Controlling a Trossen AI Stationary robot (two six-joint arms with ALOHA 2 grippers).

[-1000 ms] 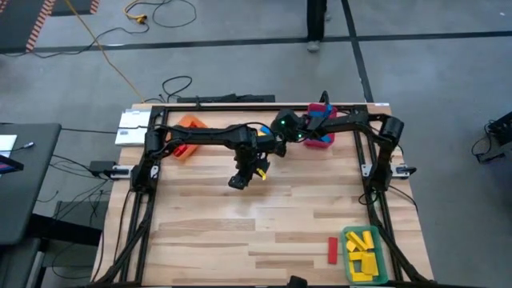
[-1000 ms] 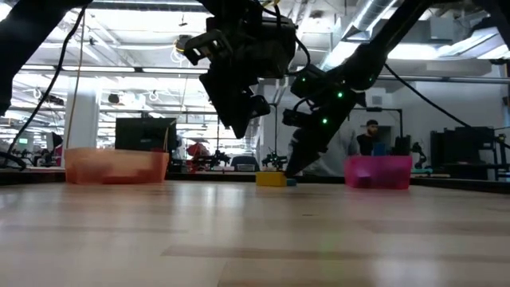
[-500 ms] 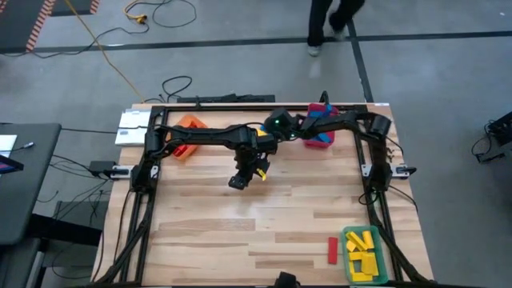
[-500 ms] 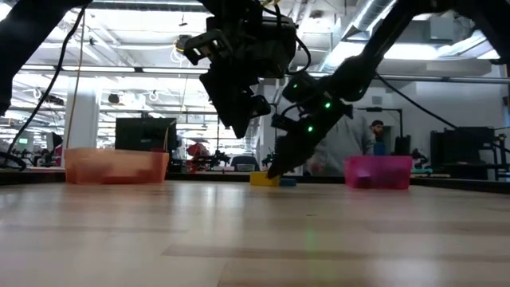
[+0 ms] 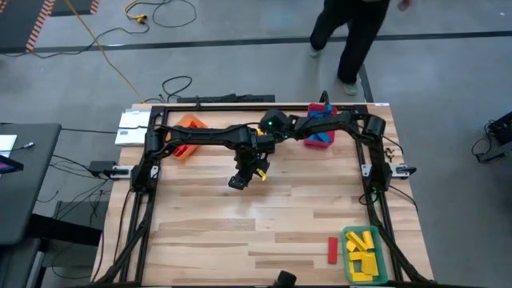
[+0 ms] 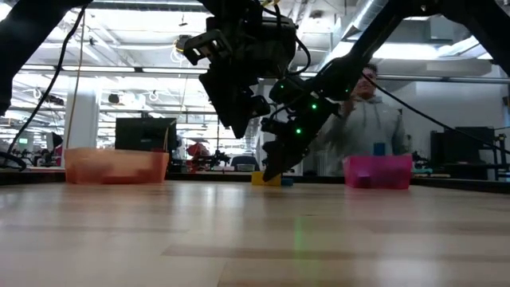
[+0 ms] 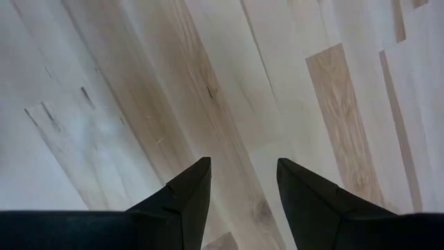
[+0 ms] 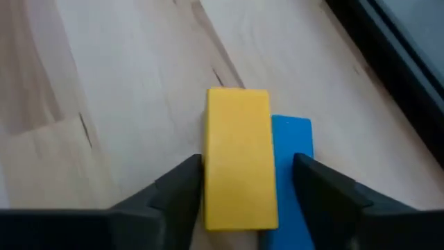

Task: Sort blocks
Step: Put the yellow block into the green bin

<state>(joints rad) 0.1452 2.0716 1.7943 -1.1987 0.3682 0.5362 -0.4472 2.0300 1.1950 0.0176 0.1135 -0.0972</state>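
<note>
Carefully, the right tool (image 8: 243, 182) straddled the yellow block (image 8: 238, 156), its fingers not yet touching; a blue block (image 8: 293, 139) lay touching it on the table (image 8: 104, 83), so closing squarely should avoid snagging both.

A grey concrete floor (image 5: 448, 88) is spreading around the wooden desk (image 5: 256, 216), with a dark line running across it and yellow and black cables (image 5: 152, 16) trailing over it. A person (image 5: 352, 32) in dark clothes is walking past behind the desk. A dark side table (image 5: 24, 184) is standing beside it. In the low view, ceiling lights (image 6: 119, 48) are glowing over a workshop, a dark monitor (image 6: 143, 134) is standing far back, and a person in a grey hoodie (image 6: 374, 127) is passing.
</note>
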